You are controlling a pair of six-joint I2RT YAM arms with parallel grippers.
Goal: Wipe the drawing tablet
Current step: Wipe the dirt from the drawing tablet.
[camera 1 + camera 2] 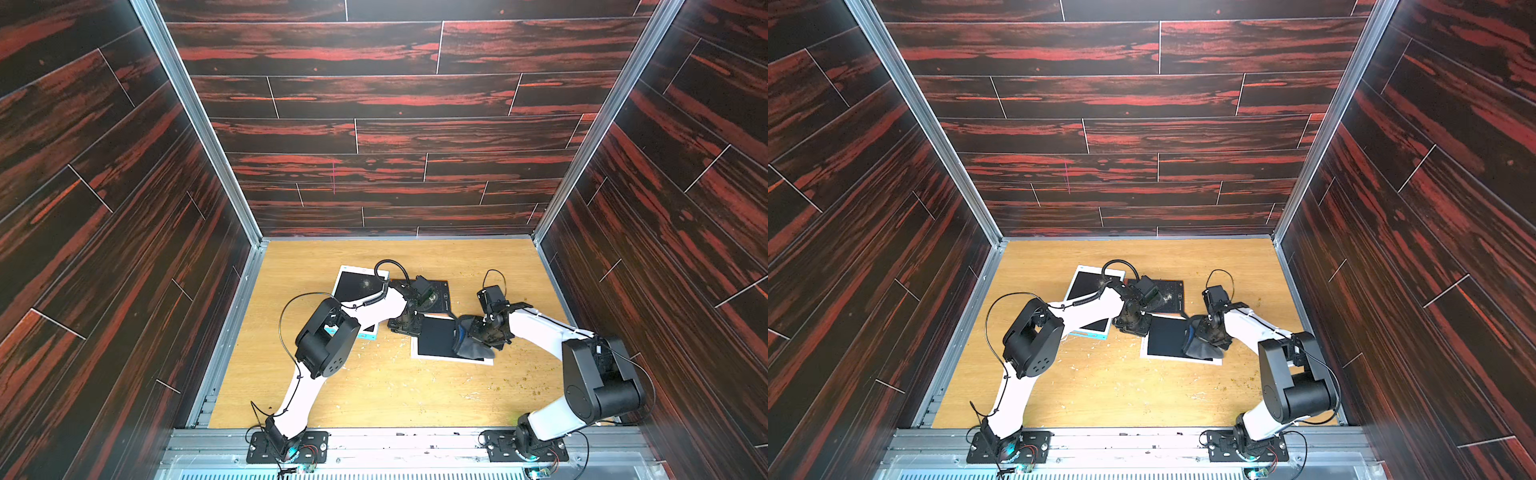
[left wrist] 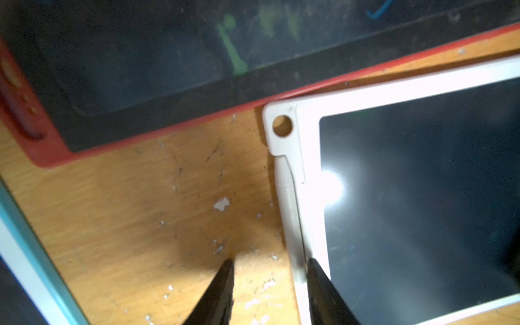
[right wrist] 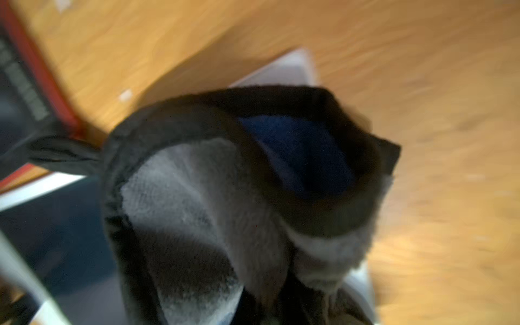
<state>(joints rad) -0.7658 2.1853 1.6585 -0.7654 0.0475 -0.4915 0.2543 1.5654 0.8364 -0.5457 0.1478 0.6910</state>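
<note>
The tablet lies on the tabletop, lower centre in both top views. The right gripper, clamped on the cloth, should press flat and sweep evenly; the left gripper, jaws apart, straddles its white edge, likely steadying it.

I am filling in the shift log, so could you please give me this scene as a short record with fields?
Tablet in work: white-framed tablet, flat on the table
Cloth: grey cloth, lying on that tablet's end nearest the right arm
Right gripper: shut on the cloth
Left gripper: open, jaws either side of the white frame's edge
Other tablets: red-edged tablet behind; teal-edged tablet partly under the left arm
Table surface: scattered pale flecks
</note>
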